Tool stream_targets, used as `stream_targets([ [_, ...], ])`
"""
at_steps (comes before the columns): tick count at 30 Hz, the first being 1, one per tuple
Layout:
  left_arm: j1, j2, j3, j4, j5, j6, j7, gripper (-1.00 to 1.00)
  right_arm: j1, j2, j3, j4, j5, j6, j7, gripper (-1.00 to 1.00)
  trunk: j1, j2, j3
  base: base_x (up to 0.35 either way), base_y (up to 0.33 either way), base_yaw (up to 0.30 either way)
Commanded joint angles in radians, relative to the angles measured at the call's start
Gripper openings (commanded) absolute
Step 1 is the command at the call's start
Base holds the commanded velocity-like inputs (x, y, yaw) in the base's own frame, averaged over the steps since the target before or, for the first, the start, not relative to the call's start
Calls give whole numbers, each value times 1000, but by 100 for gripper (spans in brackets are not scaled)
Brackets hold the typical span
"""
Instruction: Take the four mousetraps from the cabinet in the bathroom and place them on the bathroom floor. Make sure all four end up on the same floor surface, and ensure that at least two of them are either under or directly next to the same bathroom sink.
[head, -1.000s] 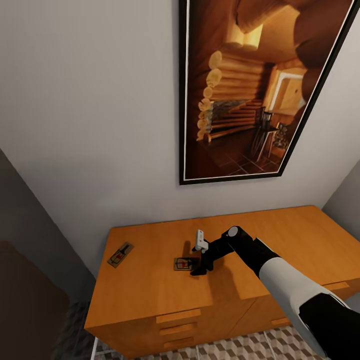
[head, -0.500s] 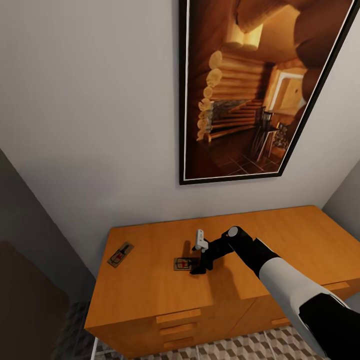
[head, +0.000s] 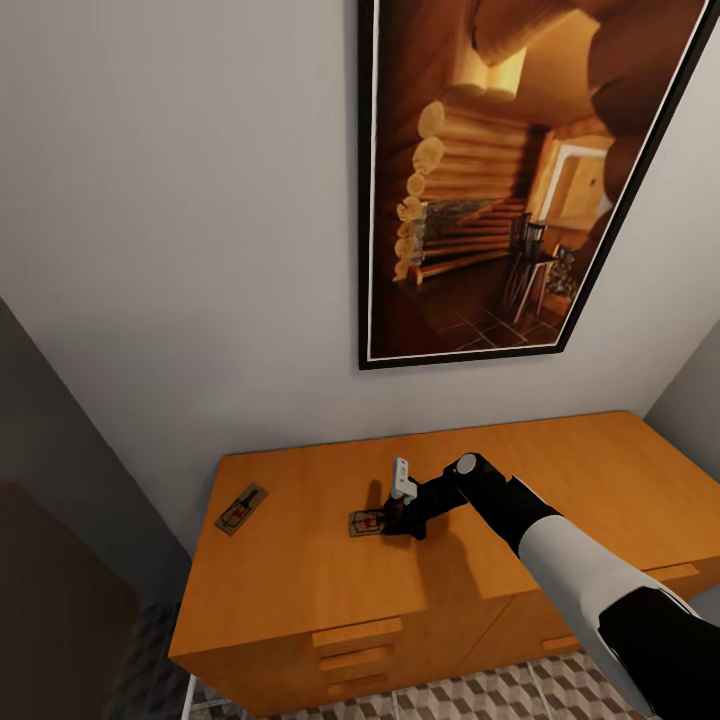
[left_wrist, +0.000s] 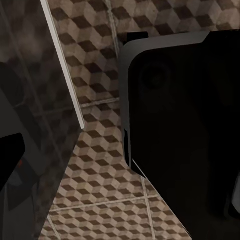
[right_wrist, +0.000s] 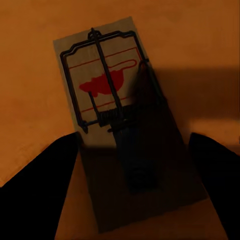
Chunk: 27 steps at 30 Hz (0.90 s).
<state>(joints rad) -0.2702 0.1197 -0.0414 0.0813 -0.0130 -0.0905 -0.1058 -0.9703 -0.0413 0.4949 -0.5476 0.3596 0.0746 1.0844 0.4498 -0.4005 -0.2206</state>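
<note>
Two mousetraps lie on top of the orange-brown cabinet (head: 520, 470). One mousetrap (head: 362, 523) (right_wrist: 107, 100), a tan board with dark wire and a red mark, sits just under my right gripper (head: 392, 524) (right_wrist: 134, 150). The gripper is open, with a dark finger on each side of the board's near end and its shadow over that end. The other mousetrap (head: 241, 508) rests near the cabinet's left edge. In the left wrist view, one dark finger (left_wrist: 11, 160) of my left gripper sits at the frame's edge above the cube-patterned bathroom floor (left_wrist: 100, 160).
A large framed picture (head: 500, 180) of a log interior hangs on the wall above the cabinet. Drawer handles (head: 355, 632) show on the cabinet front. A dark part of the robot (left_wrist: 185, 125) hangs close over the floor. A grey wall (head: 60, 440) stands at the left.
My right gripper has stayed in place while its fingers closed in on the near mousetrap. That mousetrap has turned and shifted slightly; the other lies where it was.
</note>
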Motion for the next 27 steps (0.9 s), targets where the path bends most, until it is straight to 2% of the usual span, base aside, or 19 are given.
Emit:
stream_targets([
  [1,0,0,0,0,0,0,0,100,1,0,4,26,7,2,1,-100,0,0,0,0,0,0],
  [27,0,0,0,0,0,0,0,100,1,9,2,9,9,11,8,-100,0,0,0,0,0,0],
])
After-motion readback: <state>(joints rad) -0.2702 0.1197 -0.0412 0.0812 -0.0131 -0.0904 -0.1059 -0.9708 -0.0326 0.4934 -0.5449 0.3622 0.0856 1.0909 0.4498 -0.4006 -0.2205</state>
